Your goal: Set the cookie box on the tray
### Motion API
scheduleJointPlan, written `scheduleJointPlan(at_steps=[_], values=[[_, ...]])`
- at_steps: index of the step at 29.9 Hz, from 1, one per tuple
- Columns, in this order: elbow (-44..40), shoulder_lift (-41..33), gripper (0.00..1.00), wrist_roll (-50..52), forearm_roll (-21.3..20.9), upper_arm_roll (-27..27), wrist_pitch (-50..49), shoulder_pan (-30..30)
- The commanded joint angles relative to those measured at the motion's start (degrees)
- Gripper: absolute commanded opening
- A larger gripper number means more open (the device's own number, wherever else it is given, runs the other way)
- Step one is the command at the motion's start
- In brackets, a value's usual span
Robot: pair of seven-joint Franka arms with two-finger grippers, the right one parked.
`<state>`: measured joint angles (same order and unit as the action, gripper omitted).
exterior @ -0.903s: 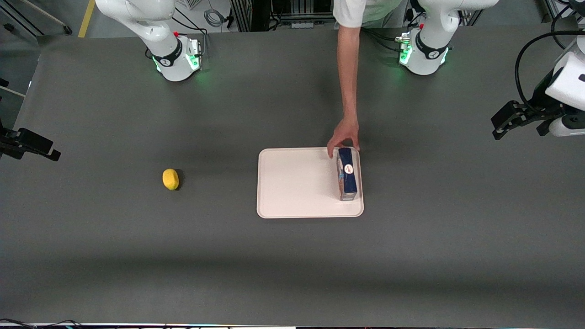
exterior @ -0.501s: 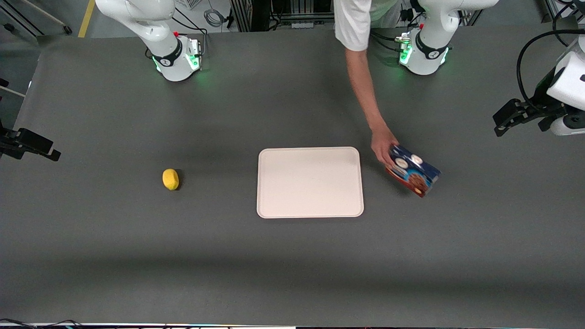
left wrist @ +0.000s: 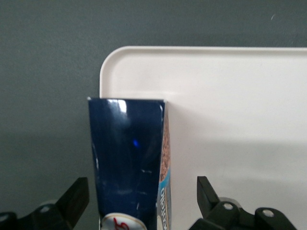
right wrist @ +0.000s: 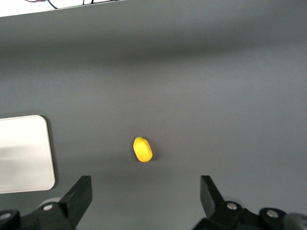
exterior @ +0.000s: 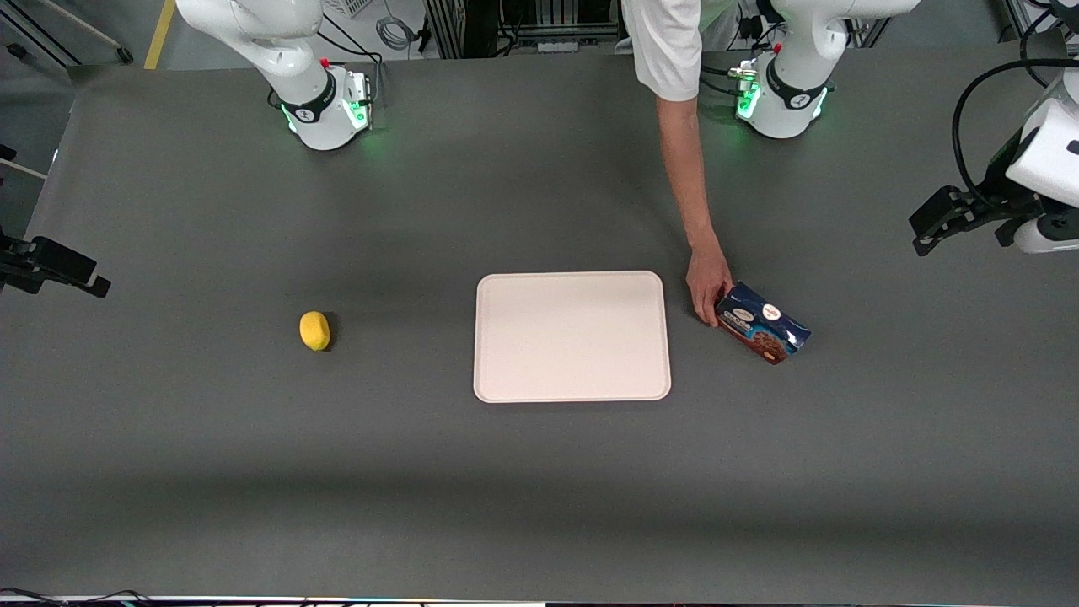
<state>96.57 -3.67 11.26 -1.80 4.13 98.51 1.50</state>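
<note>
In the front view the navy cookie box (exterior: 763,323) lies flat on the grey table beside the cream tray (exterior: 571,335), toward the working arm's end, with a person's hand (exterior: 706,291) on its end. The tray holds nothing there. My left gripper (exterior: 920,236) hangs above the table at the working arm's end, well away from the box. In the left wrist view the cookie box (left wrist: 128,158) stands upright at a corner of the tray (left wrist: 230,105), between my gripper's (left wrist: 141,187) spread fingers (left wrist: 76,194), touching neither. The gripper is open.
A small yellow lemon-like object (exterior: 314,330) lies on the table toward the parked arm's end, also seen as the yellow object (right wrist: 142,149) in the right wrist view. The person's arm (exterior: 687,160) reaches over the table from between the two robot bases.
The person's hand lifted the cookie box off the tray and laid it flat on the table beside the tray, toward the working arm's end. My gripper barely moved.
</note>
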Motion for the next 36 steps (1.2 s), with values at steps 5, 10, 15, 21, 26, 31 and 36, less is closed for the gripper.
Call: scheduleJointPlan(at_steps=[5,10,15,21,26,31,36], values=[[-1.9,0.8,1.00,-0.7,0.7,0.2,-1.6,-0.4],[-1.9,0.8,1.00,-0.7,0.7,0.2,-1.6,-0.4],[-1.9,0.8,1.00,-0.7,0.7,0.2,-2.1,-0.3],[-1.8,0.8,1.00,-0.6,0.9,0.3,-2.7,-0.2],[-1.1,0.9,1.00,-0.6,1.7,0.5,-4.0,-0.1],[-1.2,1.1,1.00,-0.6,2.9,0.7,-5.6,0.1],[-1.2,1.0,1.00,-0.2,2.9,2.9,-8.3,0.6]])
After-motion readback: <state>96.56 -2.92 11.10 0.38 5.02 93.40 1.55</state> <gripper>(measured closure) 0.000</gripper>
